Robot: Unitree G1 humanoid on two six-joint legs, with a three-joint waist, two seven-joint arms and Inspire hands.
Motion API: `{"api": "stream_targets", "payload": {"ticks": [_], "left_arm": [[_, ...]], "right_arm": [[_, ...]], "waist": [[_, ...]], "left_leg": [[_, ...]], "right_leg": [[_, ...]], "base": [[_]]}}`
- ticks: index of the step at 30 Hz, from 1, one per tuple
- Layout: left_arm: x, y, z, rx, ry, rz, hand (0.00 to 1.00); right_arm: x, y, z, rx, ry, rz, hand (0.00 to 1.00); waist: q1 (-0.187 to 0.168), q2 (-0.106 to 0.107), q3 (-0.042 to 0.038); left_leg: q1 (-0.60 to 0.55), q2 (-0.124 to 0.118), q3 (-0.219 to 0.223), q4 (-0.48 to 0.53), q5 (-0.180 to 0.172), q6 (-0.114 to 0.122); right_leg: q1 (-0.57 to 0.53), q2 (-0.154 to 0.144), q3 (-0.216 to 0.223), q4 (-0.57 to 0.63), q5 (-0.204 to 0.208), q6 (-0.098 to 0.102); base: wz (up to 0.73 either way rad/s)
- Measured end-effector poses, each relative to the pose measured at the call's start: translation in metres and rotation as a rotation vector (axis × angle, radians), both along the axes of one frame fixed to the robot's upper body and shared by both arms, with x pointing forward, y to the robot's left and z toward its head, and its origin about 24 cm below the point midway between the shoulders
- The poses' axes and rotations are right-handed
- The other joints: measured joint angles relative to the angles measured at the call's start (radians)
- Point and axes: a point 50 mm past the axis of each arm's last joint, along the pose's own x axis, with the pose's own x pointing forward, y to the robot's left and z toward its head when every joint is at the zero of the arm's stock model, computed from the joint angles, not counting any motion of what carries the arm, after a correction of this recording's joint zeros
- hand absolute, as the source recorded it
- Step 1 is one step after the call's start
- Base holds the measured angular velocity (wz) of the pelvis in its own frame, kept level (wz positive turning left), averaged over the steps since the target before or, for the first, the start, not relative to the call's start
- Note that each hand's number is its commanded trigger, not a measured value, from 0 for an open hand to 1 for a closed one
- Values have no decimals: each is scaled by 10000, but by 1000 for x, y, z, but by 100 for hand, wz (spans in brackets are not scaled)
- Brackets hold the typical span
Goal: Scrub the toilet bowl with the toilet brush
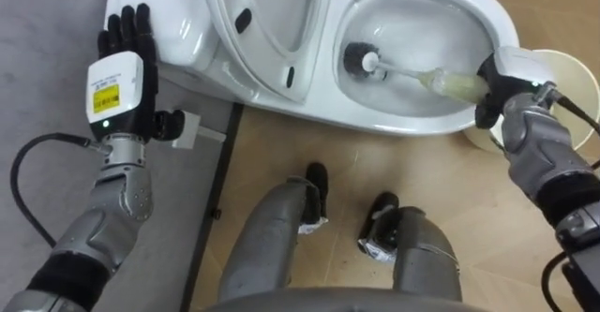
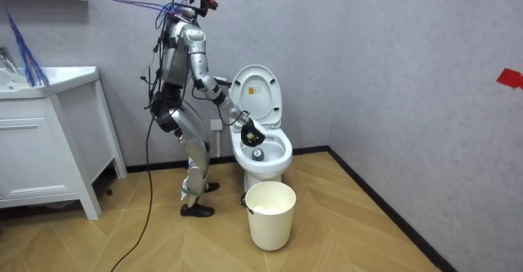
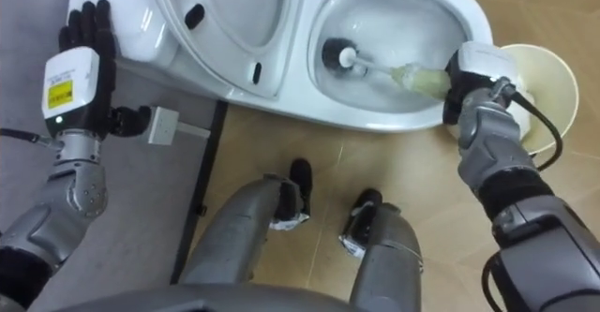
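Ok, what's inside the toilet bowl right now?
The toilet brush, dark head down at the bottom of the bowl, handle slanting up to the right hand curled round it at the rim. What lies under the head is covered.

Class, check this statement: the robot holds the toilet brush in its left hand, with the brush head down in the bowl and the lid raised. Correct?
No. The left eye view shows the right hand gripping the toilet brush; the left hand is open beside the toilet. The rest stands: the brush head is in the bowl and the lid is raised.
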Motion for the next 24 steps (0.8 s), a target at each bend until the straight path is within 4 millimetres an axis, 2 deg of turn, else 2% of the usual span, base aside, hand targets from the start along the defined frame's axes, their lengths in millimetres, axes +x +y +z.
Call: {"api": "stream_targets", "payload": {"ticks": [3, 6, 9, 11, 12, 14, 15, 18, 19, 20, 24], "left_arm": [[-2, 1, -2, 32, 97, 4, 0], [-3, 3, -5, -230, 182, 66, 0], [-7, 7, -10, -258, 372, 113, 0], [-8, 10, -10, -306, 407, 132, 0], [-10, 11, -11, -328, 459, 126, 0], [-17, 14, -15, -387, 685, 224, 0], [-20, 15, -17, -427, 748, 283, 0], [-36, 18, -25, -599, 1344, 439, 0], [-44, 20, -29, -603, 1595, 536, 0], [-55, 21, -33, -727, 1848, 684, 0], [-91, 22, -45, -1431, 2470, 1560, 0]], "right_arm": [[-3, 3, 0, -299, 108, 301, 100], [-10, -1, -4, -421, 326, 286, 100], [-22, -3, -15, -367, 699, 311, 100], [-36, -3, -26, -23, 1029, 292, 100], [-40, -5, -28, 99, 1092, 251, 100], [-53, -4, -36, 509, 1420, 283, 100], [-56, -5, -38, 587, 1500, 270, 100], [-80, -10, -47, 990, 1870, 42, 100], [-90, -12, -51, 1186, 2018, -66, 100], [-102, -14, -55, 1553, 2151, -348, 100], [-132, -12, -64, 2417, 2350, -800, 100]], "waist": [[-13, -34, 13], [-10, -159, 32], [-39, -529, 42], [-117, -823, 17], [-167, -879, 2], [-207, -1164, -5], [-244, -1190, -18], [-314, -1248, -62], [-382, -1280, -82], [-456, -1298, -126], [-566, -1370, -197]], "left_leg": [[181, -6, 6, -155, 17, -57], [399, -8, 51, -172, -6, -97], [730, -20, 67, -232, 2, -108], [1151, -21, 84, -396, 10, -121], [1263, -16, 97, -438, 10, -121], [1803, -4, 194, -660, 8, -121], [1939, -9, 193, -705, 7, -121], [2735, -49, 200, -1040, -4, -130], [3110, -162, 211, -1293, -4, -130], [3512, -192, 209, -1593, -6, -130], [4629, -341, 213, -2354, -3, -132]], "right_leg": [[163, 48, 36, -146, 5, -9], [407, 62, 39, -206, -59, -27], [776, 75, 20, -356, -133, -34], [1331, 86, -168, -663, -174, -11], [1496, 97, -237, -765, -181, 2], [2083, 120, -259, -1093, -173, 68], [2256, 144, -263, -1220, -156, 97], [3195, 220, -278, -1839, -54, 252], [3541, 218, -266, -2062, -22, 310], [3875, 217, -252, -2274, 1, 373], [4936, 247, -251, -2986, 92, 523]], "base": [[0], [2], [6], [18], [25], [9], [0], [5], [6], [5], [0]]}}
